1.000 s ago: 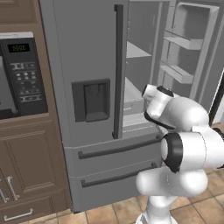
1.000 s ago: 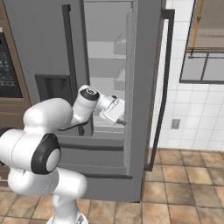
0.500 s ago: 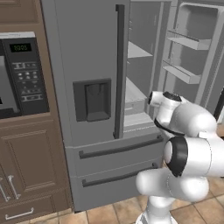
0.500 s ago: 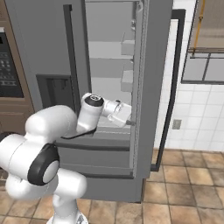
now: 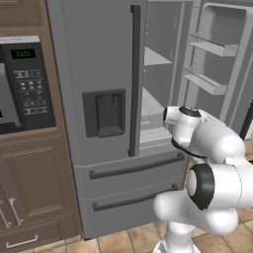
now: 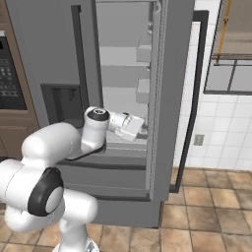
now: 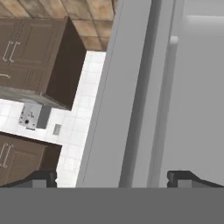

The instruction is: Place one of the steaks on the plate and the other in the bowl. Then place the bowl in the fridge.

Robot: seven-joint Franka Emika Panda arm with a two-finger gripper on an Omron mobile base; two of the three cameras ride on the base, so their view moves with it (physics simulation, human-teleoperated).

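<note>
Presently my hand [image 7: 112, 177] is released and grasps nothing: in the hand view its two dark fingertips [image 7: 43, 178] stand far apart at the lower left and lower right of the frame, with nothing between them. In the right base view the hand [image 6: 132, 127] sits at centre frame, at the mouth of the open right compartment of the fridge [image 6: 44, 44], just above a lower interior shelf [image 6: 123, 140]. In the left base view my forearm rises from the lower right of the frame and reaches toward the same opening at centre right; the hand itself is hidden behind the wrist there. The fridge [image 5: 94, 59] occupies the centre of the left base view: its left door is closed, with a dark vertical handle [image 5: 134, 79] and a dark dispenser recess [image 5: 109, 112], and two drawers lie below. The right door [image 5: 222, 54] stands swung open at the upper right of that frame, showing its door bins. In the hand view, the edge of a grey door panel [image 7: 113, 96] runs through the middle of the frame, with brown cabinets [image 7: 35, 48] and white wall tiles [image 7: 83, 122] at the left. A microwave [image 5: 24, 79] is set in the cabinetry at the left of the left base view. I cannot tell whether the bowl is on a shelf; the visible shelves appear bare.
</note>
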